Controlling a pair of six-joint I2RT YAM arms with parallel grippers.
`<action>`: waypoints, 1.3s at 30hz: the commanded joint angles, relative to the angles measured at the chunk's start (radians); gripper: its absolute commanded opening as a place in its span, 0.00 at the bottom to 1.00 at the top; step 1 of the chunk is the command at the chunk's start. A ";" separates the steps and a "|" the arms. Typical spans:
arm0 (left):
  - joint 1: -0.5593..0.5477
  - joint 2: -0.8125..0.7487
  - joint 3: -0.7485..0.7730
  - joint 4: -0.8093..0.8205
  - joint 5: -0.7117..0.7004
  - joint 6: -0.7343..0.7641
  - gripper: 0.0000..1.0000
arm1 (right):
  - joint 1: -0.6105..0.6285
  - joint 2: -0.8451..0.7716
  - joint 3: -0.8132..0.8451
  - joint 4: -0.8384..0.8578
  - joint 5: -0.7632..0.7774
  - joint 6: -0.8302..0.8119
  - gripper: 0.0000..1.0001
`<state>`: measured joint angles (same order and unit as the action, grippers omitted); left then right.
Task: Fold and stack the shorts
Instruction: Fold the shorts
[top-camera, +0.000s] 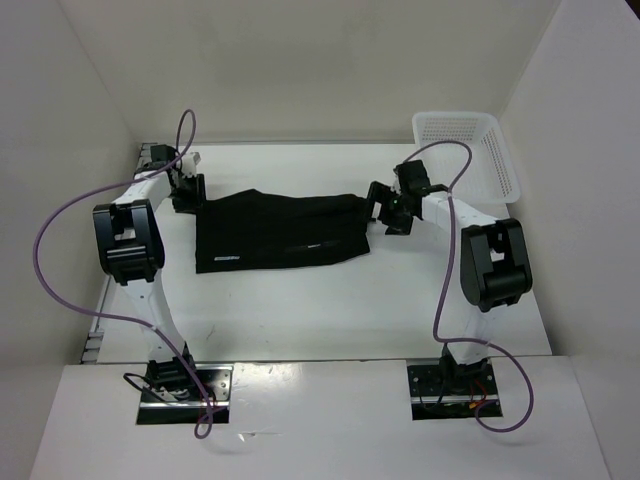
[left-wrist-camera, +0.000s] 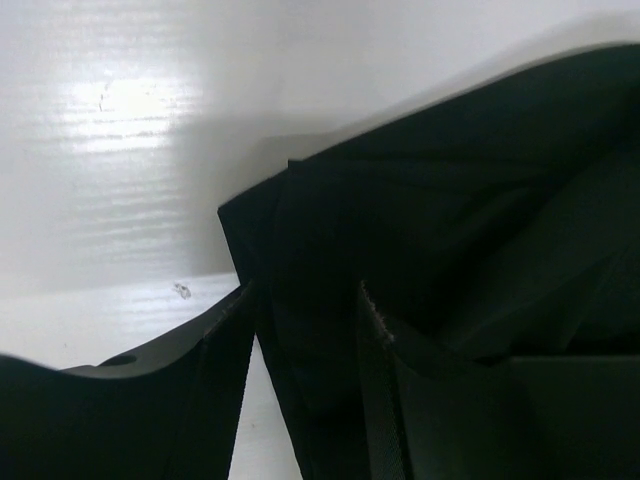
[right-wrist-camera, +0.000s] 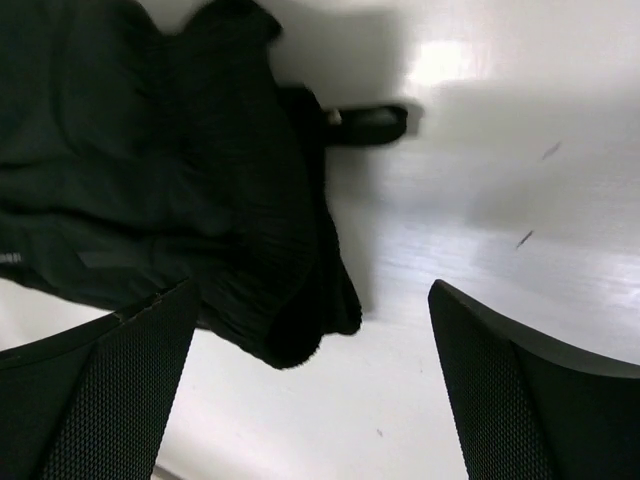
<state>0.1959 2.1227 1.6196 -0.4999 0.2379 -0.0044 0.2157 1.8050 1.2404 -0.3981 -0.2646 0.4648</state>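
Observation:
The black shorts (top-camera: 280, 230) lie spread flat in the middle of the white table. My left gripper (top-camera: 188, 195) is at their left edge. In the left wrist view a folded corner of the shorts (left-wrist-camera: 450, 220) lies between the fingers of the left gripper (left-wrist-camera: 305, 300), which stand partly apart with a strip of table showing beside the cloth. My right gripper (top-camera: 385, 212) is at their right edge. In the right wrist view the right gripper (right-wrist-camera: 312, 287) is wide open, low over the table, with the shorts' ribbed waistband corner (right-wrist-camera: 290, 300) between its fingers. A drawstring end (right-wrist-camera: 370, 122) pokes out.
A white mesh basket (top-camera: 470, 150) stands at the back right corner, just behind the right arm. White walls close the table (top-camera: 320, 310) at the left, right and back. Purple cables loop off both arms.

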 joint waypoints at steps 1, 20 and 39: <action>0.005 -0.066 -0.021 0.011 -0.017 0.004 0.52 | 0.016 0.019 -0.056 0.024 -0.055 0.035 0.99; 0.023 -0.067 -0.040 0.001 -0.048 0.004 0.57 | 0.096 0.070 -0.154 0.033 0.062 -0.006 0.67; 0.051 -0.076 -0.001 -0.037 0.026 0.004 0.62 | 0.103 0.028 -0.041 -0.005 -0.039 -0.322 0.00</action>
<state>0.2401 2.1029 1.5795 -0.5182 0.2096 -0.0040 0.3180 1.8553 1.1324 -0.3515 -0.3435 0.2886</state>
